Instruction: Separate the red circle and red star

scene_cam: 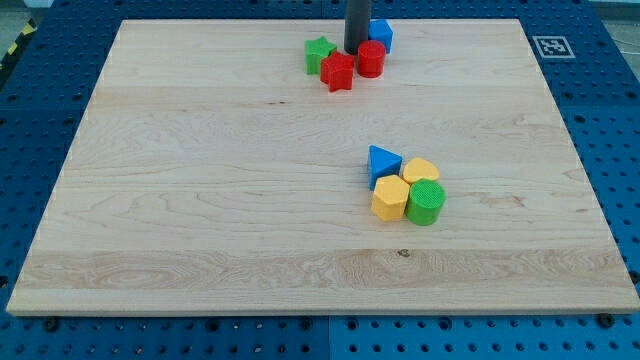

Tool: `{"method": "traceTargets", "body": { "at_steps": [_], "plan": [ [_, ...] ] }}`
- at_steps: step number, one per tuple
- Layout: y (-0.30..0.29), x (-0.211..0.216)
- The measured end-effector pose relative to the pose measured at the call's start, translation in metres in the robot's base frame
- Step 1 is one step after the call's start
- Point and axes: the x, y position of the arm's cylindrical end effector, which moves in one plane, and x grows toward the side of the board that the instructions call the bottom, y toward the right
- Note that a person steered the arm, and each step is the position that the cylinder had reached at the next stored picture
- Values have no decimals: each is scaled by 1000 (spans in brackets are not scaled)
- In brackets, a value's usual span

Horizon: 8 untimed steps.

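The wooden board (200, 200) fills the view, and the dark rod comes straight down at the view's top; there are no fingers on it to open or close. The tip (355, 51) sits just behind the gap between red star (338, 72) and red circle (371, 59), which lie just beside each other. Eight blocks: two red, two blue (383, 33) (382, 161), two green, the star (319, 53) and the cylinder (425, 203), two yellow (390, 199) (421, 170).

You are looking at a lab bench: a wooden board (200, 200) sitting on blue perforated plate (610, 120), fiducial tag (550, 46) upper right.
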Motion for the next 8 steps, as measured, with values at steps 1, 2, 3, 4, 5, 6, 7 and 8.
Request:
{"method": "traceTargets", "body": {
  "at_steps": [1, 2, 3, 4, 5, 6, 7, 8],
  "plan": [
    [-4, 20],
    [-27, 22],
    [-36, 17],
    [-39, 0],
    [-52, -21],
    [-69, -39],
    [-94, -15],
    [-94, 2]
  ]
}}
